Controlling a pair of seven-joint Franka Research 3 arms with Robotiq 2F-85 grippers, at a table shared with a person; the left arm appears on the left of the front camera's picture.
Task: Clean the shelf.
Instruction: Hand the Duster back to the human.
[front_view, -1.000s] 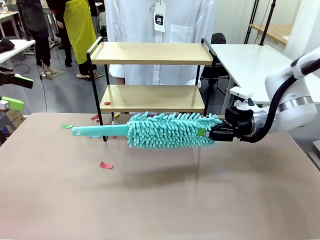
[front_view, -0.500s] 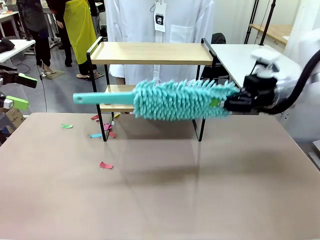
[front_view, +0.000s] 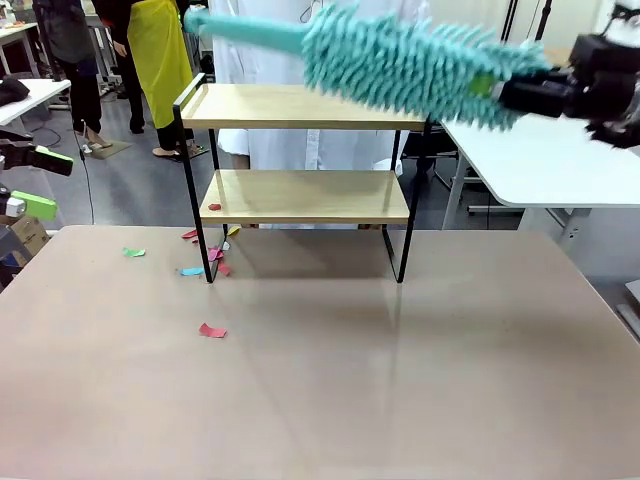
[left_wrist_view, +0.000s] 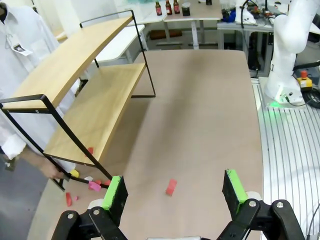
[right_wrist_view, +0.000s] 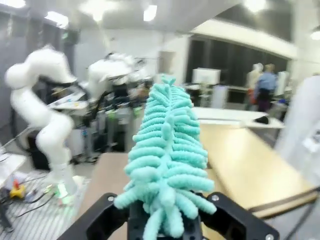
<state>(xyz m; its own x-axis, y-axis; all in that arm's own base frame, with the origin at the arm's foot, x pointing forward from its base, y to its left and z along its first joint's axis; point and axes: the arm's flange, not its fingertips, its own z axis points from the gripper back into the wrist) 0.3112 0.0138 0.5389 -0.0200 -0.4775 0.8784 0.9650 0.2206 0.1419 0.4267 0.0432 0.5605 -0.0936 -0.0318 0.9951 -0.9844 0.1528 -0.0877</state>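
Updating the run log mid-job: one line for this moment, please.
right end effector: shut on teal fluffy microfibre duster, raised above two-tier wooden shelf | left end effector: open | coloured paper scraps on table

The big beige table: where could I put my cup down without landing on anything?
The near half and the right side of the large beige tabletop are bare, up to the edge. It is crowded at the far left: small coloured paper scraps lie around the left legs of the two-tier wooden shelf with a black metal frame. Both its boards look free, apart from a red scrap on the lower.

duster (front_view: 410, 62) lifted higher from mid-air, above shelf (front_view: 300, 108)
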